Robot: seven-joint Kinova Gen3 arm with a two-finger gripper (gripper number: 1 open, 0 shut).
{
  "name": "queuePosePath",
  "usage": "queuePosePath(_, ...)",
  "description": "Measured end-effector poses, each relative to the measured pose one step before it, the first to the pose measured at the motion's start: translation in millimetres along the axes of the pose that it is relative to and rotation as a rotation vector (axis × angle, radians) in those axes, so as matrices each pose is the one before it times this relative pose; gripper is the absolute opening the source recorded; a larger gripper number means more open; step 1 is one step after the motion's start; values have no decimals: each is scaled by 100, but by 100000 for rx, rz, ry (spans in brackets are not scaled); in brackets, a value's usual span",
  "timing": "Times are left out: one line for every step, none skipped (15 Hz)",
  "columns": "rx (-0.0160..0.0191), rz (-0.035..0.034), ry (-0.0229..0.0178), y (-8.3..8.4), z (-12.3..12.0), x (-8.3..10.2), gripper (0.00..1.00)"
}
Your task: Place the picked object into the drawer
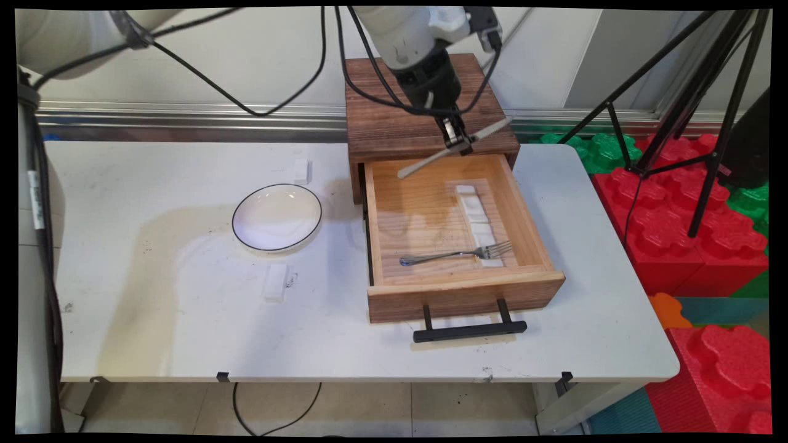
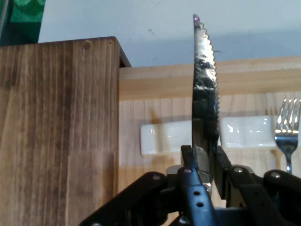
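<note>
My gripper point(image 1: 457, 143) is shut on a table knife point(image 1: 452, 149), held by its middle and lying roughly level above the back of the open wooden drawer point(image 1: 523, 215). In the hand view the knife point(image 2: 205, 89) stands on edge between the fingers point(image 2: 188, 162), its serrated edge to the right. A steel fork point(image 1: 455, 253) lies near the drawer's front, its tines resting on a strip of white rests point(image 1: 477, 218). The fork point(image 2: 286, 129) and white rests point(image 2: 162, 139) also show in the hand view beyond the knife.
The dark wooden cabinet point(image 1: 394, 117) holding the drawer stands at the table's back. A white plate with a dark rim point(image 1: 277, 217) sits left of the drawer, with small white blocks point(image 1: 275, 282) near it. The drawer's black handle point(image 1: 469, 331) juts forward. A tripod point(image 1: 695, 123) and foam blocks stand to the right.
</note>
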Motion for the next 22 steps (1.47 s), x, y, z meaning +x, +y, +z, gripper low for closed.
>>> queuePosePath(-330,-173,0,-127,698,-120,0)
queuePosePath(-507,-252,-90,-131,916,-240,0)
queuePosePath(-483,-315,-109,-114,830,-259,0)
queuePosePath(-493,-216,-129,-63,695,-242,0)
queuePosePath(-269,-173,-64,-52,425,-182,0)
queuePosePath(-481,-243,-63,-55,608,-255,0)
queuePosePath(-289,-184,-62,-25,369,-204,0)
queuePosePath(-386,-249,-73,-38,499,-295,0)
queuePosePath(-299,-230,-92,-15,319,-203,0)
queuePosePath(-406,-248,-184,3,433,-325,0)
queuePosePath(-340,-215,-109,11,451,-349,0)
queuePosePath(-311,-83,-71,24,436,-306,0)
queuePosePath(-96,-172,-24,-2,314,-299,0)
queuePosePath(-123,-91,-37,7,205,-187,0)
queuePosePath(-164,-161,-77,9,298,-280,0)
queuePosePath(-178,-45,-84,23,204,-176,0)
queuePosePath(-333,-88,-138,46,312,-245,0)
queuePosePath(-171,-52,-145,23,210,-172,0)
queuePosePath(-199,-92,-323,27,319,-266,0)
queuePosePath(-106,-91,-239,10,222,-166,0)
queuePosePath(-122,-105,-433,0,370,-287,0)
queuePosePath(-175,-116,-358,12,328,-230,0)
